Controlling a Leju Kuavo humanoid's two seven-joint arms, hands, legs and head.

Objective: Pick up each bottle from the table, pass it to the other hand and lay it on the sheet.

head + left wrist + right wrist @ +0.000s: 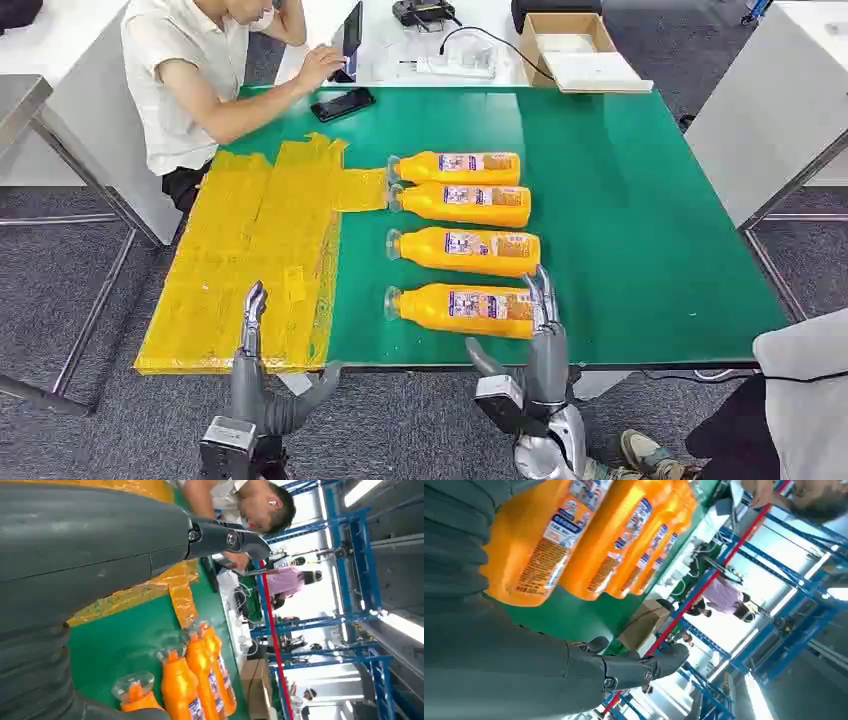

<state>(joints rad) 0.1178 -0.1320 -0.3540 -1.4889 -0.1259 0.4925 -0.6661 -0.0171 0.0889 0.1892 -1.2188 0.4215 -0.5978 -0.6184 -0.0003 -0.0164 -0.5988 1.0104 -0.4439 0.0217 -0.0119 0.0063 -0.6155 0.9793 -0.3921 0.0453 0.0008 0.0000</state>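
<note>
The right hand (540, 345) reaches over the near edge of the counter (640, 230) with its fingers (543, 292) straight and spread, the tips at the base end of the nearest bottle (462, 309); whether they touch it I cannot tell, but nothing is gripped. In the right wrist view the same bottle (541, 535) lies just beyond the hand, with the thumb (644, 667) held away from it. The left hand (262, 385) is likewise empty, its fingers (254, 310) extended over the near edge of the yellow sheet (255, 250) and its thumb splayed out to the side.

All 4 bottles lie on their sides on the green counter, in a column to the right of the sheet, caps pointing toward it. The second bottle (465, 250) sits apart from the nearest one; the third bottle (462, 203) and the fourth bottle (457, 167) lie touching or nearly so, their caps close to the sheet's small side flap. The sheet carries no bottle.

By my judgement, the task is at its very start: 0 of 4 bottles laid, none passed between hands. The nearest bottle looks like the first pick for the right hand, followed by a handover to the left and a placement on the sheet, then 3 more rounds.

A person (200, 80) sits at the counter's far left corner, beside a black phone (342, 104).
</note>
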